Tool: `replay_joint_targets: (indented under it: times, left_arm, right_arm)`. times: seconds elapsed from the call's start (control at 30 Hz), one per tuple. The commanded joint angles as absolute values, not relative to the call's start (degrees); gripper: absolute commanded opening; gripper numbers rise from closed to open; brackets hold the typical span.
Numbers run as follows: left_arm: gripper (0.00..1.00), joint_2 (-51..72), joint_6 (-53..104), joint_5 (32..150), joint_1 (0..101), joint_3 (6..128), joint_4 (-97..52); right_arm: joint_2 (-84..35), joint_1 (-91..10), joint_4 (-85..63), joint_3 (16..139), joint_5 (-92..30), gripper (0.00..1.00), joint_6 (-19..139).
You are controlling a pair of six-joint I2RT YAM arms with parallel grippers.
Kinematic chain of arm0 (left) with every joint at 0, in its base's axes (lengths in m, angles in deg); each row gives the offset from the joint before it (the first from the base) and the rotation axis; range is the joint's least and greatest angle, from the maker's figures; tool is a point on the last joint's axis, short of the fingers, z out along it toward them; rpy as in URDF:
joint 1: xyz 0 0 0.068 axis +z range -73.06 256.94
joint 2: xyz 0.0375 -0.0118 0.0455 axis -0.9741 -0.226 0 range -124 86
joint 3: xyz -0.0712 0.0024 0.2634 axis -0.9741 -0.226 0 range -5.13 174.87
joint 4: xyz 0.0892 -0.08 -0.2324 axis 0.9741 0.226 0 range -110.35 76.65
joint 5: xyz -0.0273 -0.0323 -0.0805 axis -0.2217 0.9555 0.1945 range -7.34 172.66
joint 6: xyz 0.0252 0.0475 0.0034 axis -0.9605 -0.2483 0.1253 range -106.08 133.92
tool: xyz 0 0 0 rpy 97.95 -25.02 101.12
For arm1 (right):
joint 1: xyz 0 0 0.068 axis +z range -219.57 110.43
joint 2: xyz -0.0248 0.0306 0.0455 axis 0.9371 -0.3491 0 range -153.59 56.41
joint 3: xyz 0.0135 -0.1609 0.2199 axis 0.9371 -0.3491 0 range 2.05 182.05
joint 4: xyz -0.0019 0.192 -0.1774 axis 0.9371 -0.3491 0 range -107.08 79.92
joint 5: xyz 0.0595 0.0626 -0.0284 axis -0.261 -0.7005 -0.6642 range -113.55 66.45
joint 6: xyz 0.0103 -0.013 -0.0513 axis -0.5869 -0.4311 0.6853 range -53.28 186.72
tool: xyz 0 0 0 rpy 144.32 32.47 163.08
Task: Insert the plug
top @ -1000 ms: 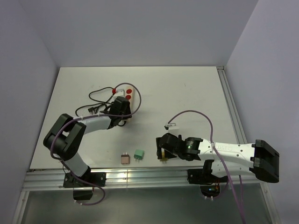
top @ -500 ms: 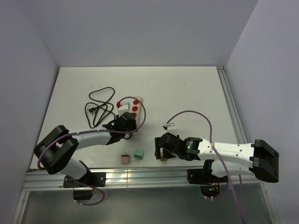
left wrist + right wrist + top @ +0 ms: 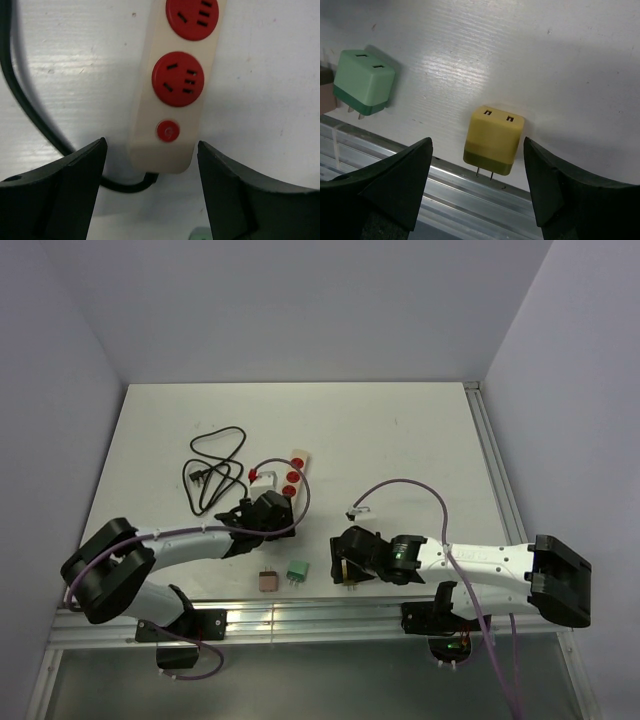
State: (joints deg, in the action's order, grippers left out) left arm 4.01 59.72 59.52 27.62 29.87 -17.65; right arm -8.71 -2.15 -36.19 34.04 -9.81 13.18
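Left gripper (image 3: 151,145): open, fingers either side of the power strip (image 3: 146,100) at its switch end, lower centre.
Right gripper (image 3: 477,142): open, straddling the yellow plug (image 3: 495,134), centre frame.

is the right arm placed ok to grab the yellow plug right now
Probably yes: the right gripper is open and straddles the yellow plug, which lies on the table with nothing over it. The green plug sits well clear to one side.

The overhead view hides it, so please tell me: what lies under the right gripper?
A yellow plug lies on the table between the open fingers of the right gripper, untouched. Overhead, the gripper covers most of it.
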Motion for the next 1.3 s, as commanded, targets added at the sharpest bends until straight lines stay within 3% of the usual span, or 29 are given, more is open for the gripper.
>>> replay_joint_targets:
  times: [0.0,0.37,0.5,0.6,0.77,0.8,0.9,1.27]
  left_arm:
    - [0.79,11.6,60.1,60.2,27.2,30.0,-12.0]
    - [0.8,31.1,56.8,64.3,27.1,33.9,-4.7]
    - [0.78,34.4,55.8,69.3,27.1,32.1,-8.0]
    - [0.77,35.5,54.9,71.8,27.2,30.8,-9.9]
    - [0.76,35.5,54.9,73.4,27.2,30.7,-9.9]
    - [0.76,35.6,54.9,73.7,27.2,30.6,-10.0]
    - [0.76,36.2,55.0,73.8,27.2,30.1,-10.2]
    - [0.76,36.9,55.0,73.7,27.2,29.5,-10.6]
  right_arm:
    - [-9.5,-1.5,-34.5,33.3,-9.7,0.8,12.7]
    - [-11.6,-1.1,-32.1,32.8,-10.2,0.63,12.4]
    - [-12.0,-1.0,-32.8,32.8,-9.1,0.46,12.2]
    - [-12.3,-1.1,-33.4,33.2,-7.4,0.41,12.4]
    - [-14.8,-1.1,-33.2,34.0,-7.6,0.44,12.8]
    - [-15.1,-1.0,-33.2,34.2,-7.6,0.52,12.9]
    - [-16.3,-1.0,-33.3,34.8,-8.2,0.63,13.4]
    - [-17.0,-0.1,-36.4,39.1,-7.5,0.67,15.0]
